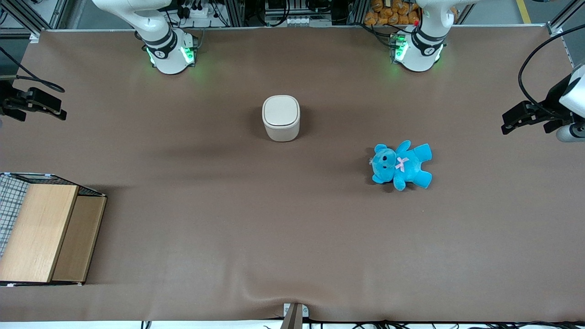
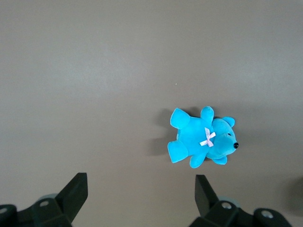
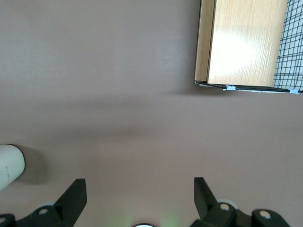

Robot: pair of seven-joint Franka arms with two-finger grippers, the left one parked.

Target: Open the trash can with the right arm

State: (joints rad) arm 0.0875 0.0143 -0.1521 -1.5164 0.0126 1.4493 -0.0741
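My gripper [image 3: 137, 196] hangs open, well away from the trash can [image 1: 281, 118] mid-table; it looks light, smooth and slippery, so I'd lift the lid [image 1: 280, 111] at its edge.

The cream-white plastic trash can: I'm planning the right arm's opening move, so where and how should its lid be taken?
Probably from above, at the lid's rim: the cream-white rounded-square trash can stands upright with its flat lid shut and flush, so only the edge seam offers purchase. The hinge side cannot be told. The gripper, open, hangs over bare table well away from the can.
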